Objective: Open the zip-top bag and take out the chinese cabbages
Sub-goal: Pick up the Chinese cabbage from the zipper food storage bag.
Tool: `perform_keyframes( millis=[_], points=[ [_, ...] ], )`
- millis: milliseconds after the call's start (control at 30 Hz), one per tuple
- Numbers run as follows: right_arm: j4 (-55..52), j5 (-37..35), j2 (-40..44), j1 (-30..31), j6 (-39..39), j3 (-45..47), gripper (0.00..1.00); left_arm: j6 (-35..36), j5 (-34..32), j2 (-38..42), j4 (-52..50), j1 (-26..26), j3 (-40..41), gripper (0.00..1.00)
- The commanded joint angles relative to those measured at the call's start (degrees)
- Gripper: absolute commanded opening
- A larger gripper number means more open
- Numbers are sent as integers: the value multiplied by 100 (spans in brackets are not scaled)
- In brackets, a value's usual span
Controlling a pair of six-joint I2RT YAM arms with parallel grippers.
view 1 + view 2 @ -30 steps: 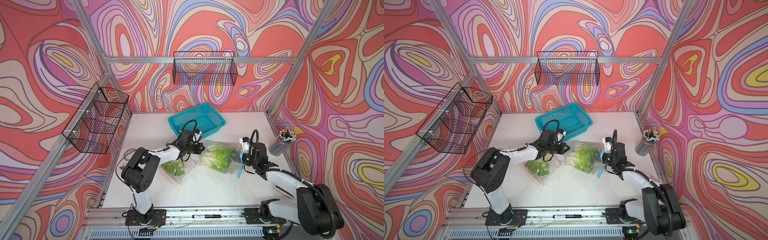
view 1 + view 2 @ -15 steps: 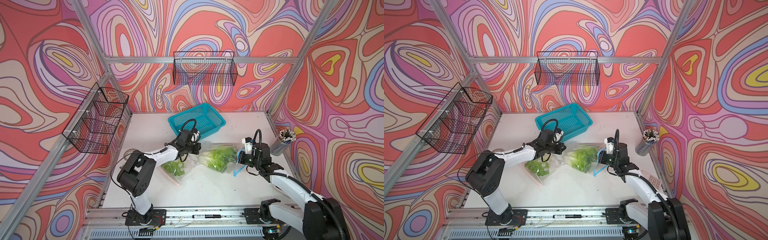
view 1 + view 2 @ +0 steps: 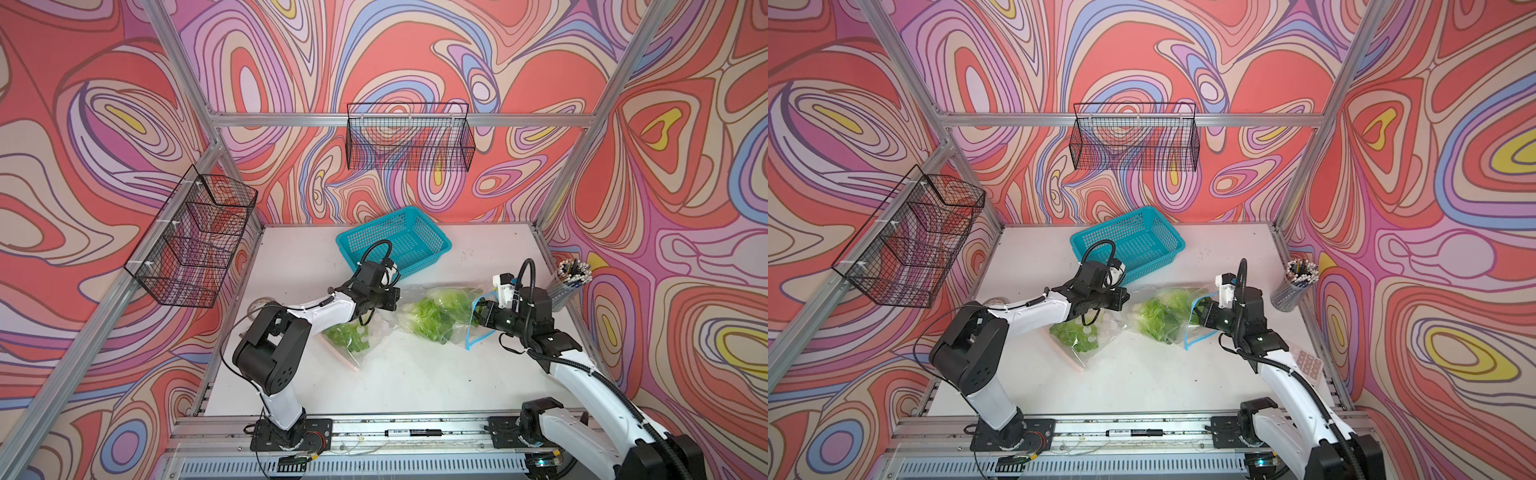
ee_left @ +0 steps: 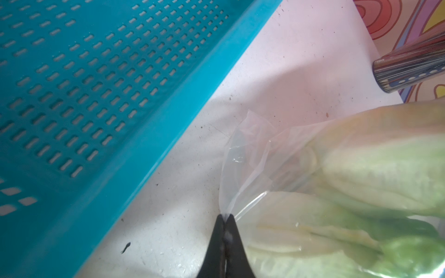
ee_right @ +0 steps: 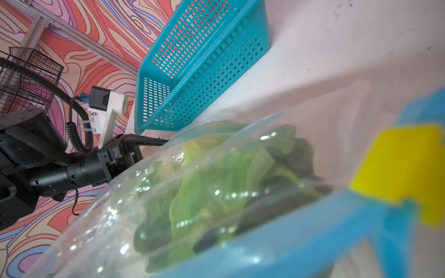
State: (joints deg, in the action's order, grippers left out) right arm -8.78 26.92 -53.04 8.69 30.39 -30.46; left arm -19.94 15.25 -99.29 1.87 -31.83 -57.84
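Note:
The zip-top bag (image 3: 453, 328) (image 3: 1177, 332) is clear with a blue zip edge and lies right of the table's middle. Inside it the chinese cabbages (image 3: 432, 318) (image 3: 1158, 313) show green leaves and pale bases. My left gripper (image 3: 397, 299) (image 4: 225, 216) is shut on a clear corner of the bag (image 4: 248, 154), next to a cabbage base (image 4: 375, 173). My right gripper (image 3: 478, 316) (image 3: 1200, 316) is shut on the blue zip edge (image 5: 313, 228), which hides its jaws in the right wrist view. A yellow tab (image 5: 404, 168) sits on the zip.
A teal basket (image 3: 395, 245) (image 4: 96, 96) stands just behind the left gripper. A second clear bag of greens (image 3: 353, 336) lies under the left arm. A pen cup (image 3: 569, 282) stands at the right edge. Wire baskets (image 3: 409, 141) (image 3: 195, 241) hang on the walls.
The right arm has risen and its gripper has shifted slightly right, carrying the blue zip edge up. The left gripper still pinches the bag's corner in about the same place.

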Motion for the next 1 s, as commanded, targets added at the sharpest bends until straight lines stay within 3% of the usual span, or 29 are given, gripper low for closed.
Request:
perform_keyframes(
  millis=[0,200,767,967],
  points=[
    [207,-196,57,-59,271,-300,0,88,-310,116,-275,27,74,0],
    [232,-345,-215,-60,292,-397,0,342,-719,-53,-589,-323,-261,0],
    [-772,-925,137,-60,-129,-579,0,653,-1367,58,-657,-350,-158,0],
    [-889,-832,279,-58,-28,-705,0,738,-1540,24,-705,-341,-96,0]
  ],
)
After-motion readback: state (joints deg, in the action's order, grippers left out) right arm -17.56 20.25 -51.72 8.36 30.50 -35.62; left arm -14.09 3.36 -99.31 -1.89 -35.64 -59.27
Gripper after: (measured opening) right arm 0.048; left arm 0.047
